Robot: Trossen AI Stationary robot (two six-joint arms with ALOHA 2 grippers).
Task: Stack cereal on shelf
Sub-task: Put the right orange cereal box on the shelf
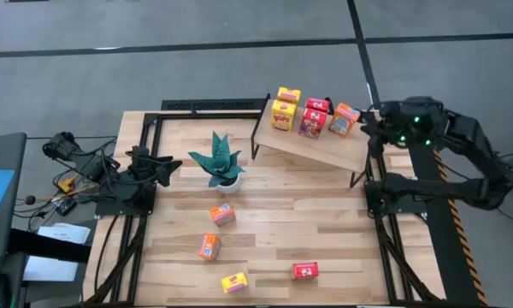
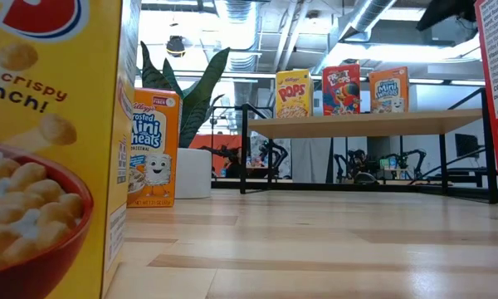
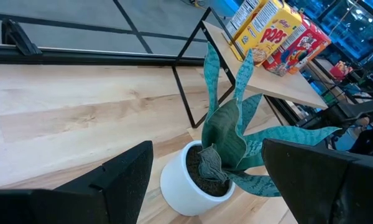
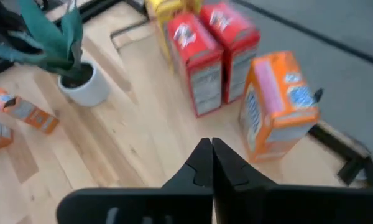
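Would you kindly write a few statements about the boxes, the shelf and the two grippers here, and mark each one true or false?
1. Five boxes stand on the shelf. True: two yellow, two red and one orange.
2. The right gripper holds an orange box. False: its fingers are shut on nothing, just short of the orange box on the shelf.
3. Four boxes are on the tabletop. True: two orange, one yellow, one red.
4. The plant stands on the shelf. False: it stands on the tabletop, beside the shelf.
5. The left gripper is shut. False: it is open, with the plant ahead of it.
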